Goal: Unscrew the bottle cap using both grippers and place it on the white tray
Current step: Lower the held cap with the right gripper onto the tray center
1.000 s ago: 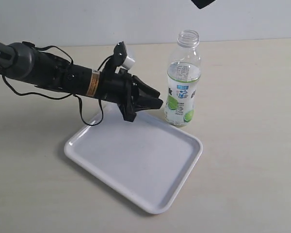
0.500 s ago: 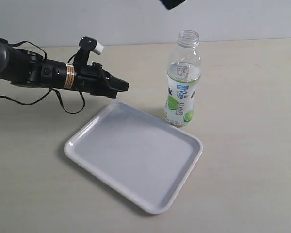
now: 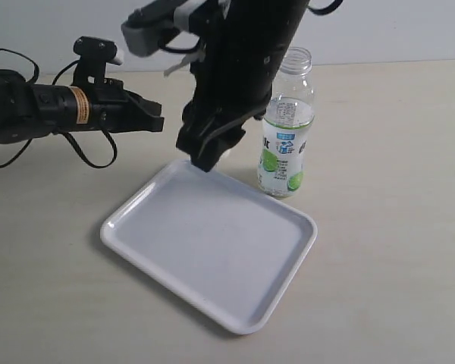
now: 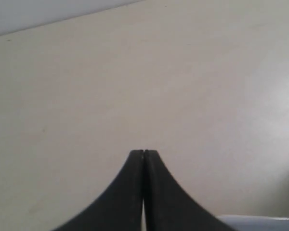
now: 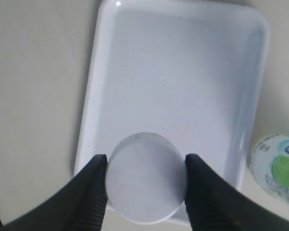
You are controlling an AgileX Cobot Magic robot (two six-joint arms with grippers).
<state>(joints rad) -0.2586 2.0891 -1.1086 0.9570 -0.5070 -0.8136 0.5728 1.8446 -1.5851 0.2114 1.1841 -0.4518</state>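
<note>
Exterior view: left gripper (image 3: 155, 121), fingers pressed together and empty, hovers far-left of the white tray (image 3: 212, 250). Right gripper (image 3: 205, 158) pinches the bottle cap (image 5: 145, 190) above the tray's far edge. The bottle (image 3: 287, 136) stands uncapped just right.

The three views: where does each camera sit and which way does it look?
Exterior view: off the arms, looking down at the white tray, the bottle and both arms.
Left wrist view: on the left arm, looking along the shut left gripper over the table.
Right wrist view: on the right arm, looking down past the right gripper, shut on the bottle cap, onto the tray.
Shared: exterior and right wrist both show tray and bottle.
</note>
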